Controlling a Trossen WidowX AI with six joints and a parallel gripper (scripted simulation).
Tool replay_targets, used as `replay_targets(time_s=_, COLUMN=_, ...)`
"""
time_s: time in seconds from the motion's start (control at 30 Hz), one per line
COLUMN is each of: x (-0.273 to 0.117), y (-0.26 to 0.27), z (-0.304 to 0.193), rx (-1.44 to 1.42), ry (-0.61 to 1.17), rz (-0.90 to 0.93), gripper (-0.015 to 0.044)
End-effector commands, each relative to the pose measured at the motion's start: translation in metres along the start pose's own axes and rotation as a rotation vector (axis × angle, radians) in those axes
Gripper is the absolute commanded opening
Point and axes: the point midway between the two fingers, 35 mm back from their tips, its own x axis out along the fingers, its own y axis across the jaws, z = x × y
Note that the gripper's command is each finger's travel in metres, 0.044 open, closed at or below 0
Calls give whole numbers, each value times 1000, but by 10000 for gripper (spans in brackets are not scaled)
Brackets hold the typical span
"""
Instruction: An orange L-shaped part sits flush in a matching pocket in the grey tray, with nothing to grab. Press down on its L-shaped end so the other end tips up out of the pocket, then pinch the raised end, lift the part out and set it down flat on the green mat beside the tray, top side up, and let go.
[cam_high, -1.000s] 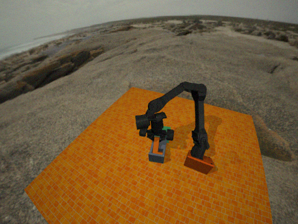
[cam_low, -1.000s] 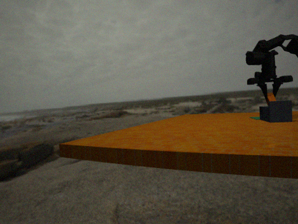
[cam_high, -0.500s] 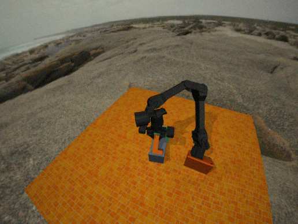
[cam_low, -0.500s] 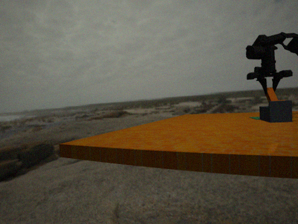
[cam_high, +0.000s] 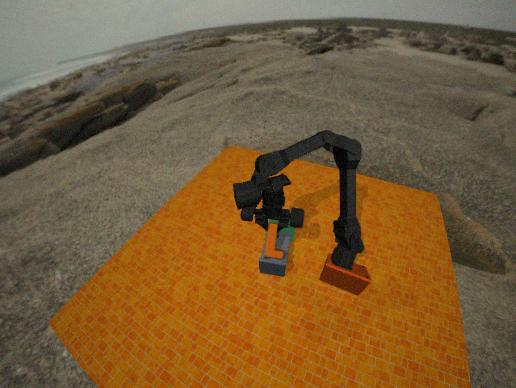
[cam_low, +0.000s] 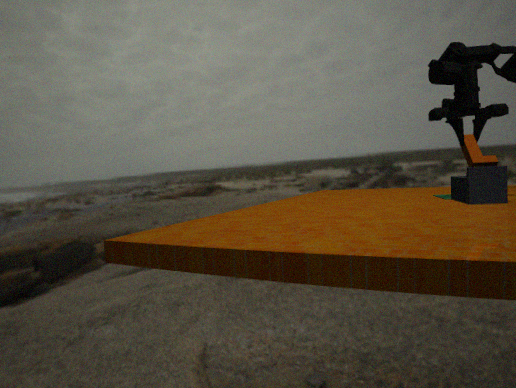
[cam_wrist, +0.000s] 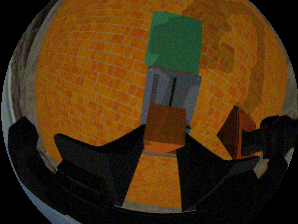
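Observation:
The orange L-shaped part (cam_high: 271, 241) (cam_low: 471, 151) (cam_wrist: 166, 120) hangs tilted, its pinched end up and its L-shaped end lower, just over the grey tray (cam_high: 272, 267) (cam_low: 487, 185) (cam_wrist: 194, 95). My gripper (cam_high: 272, 223) (cam_low: 469, 142) (cam_wrist: 162, 131) is shut on the raised end, one finger on each side. In the exterior view the L-shaped end is at about the tray's top edge; whether it touches the tray is unclear. The wrist view shows dark slots of the pocket beyond the part. The green mat (cam_high: 291, 232) (cam_low: 442, 196) (cam_wrist: 176, 42) lies beside the tray.
The arm's base stands on an orange-brown block (cam_high: 345, 278) (cam_wrist: 230, 132), to the right of the tray in the top view. The table (cam_high: 200, 310) (cam_low: 300, 225) has an orange brick pattern. The arm's shadow falls on the table beside the mat.

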Motion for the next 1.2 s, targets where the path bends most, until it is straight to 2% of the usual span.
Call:
replay_targets(time_s=0.0, x=-6, y=1, z=0, rx=8, ry=6, rz=2, gripper=0)
replay_targets(time_s=0.4, x=-10, y=0, z=6, rx=8, ry=6, rz=2, gripper=0)
replay_targets(time_s=1.17, x=-7, y=-11, z=116, rx=8, ry=2, rz=1, gripper=0)
